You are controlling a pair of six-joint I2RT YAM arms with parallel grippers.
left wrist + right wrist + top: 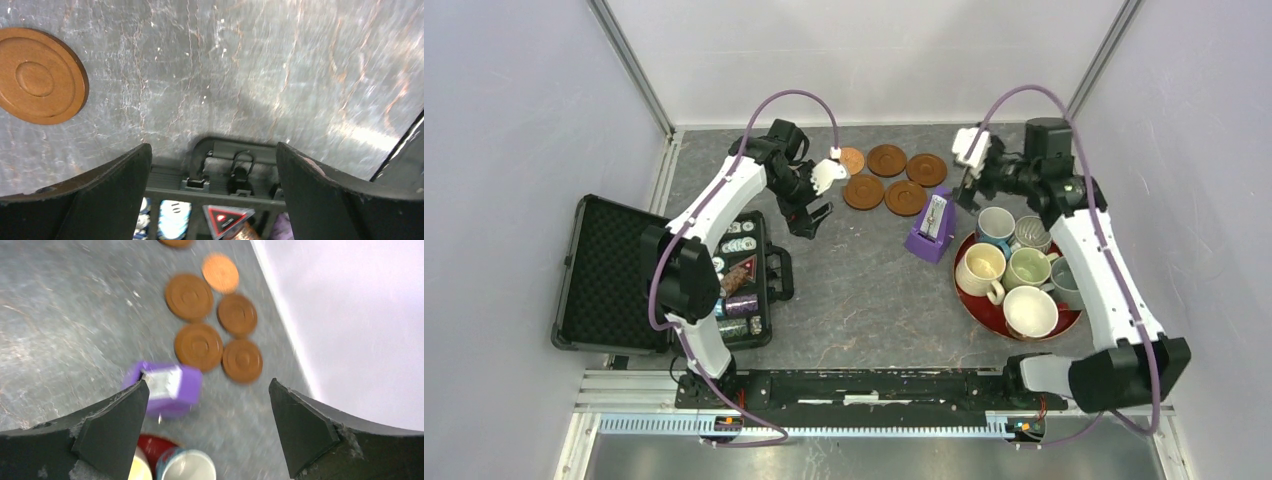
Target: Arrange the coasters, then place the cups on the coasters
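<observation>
Clearly, from the top the coasters [887, 160] lie flat, clustered at upper centre, it seems not yet arranged; round, they have no long axis. The cups [980, 268] stand upright, mouths up, on the red tray [986, 310] at centre right, none on a coaster. Left wrist view: the left hand [214, 150] is released, empty, one coaster at upper left. Right wrist view: the right hand [207, 385] is released too, holding nothing.
</observation>
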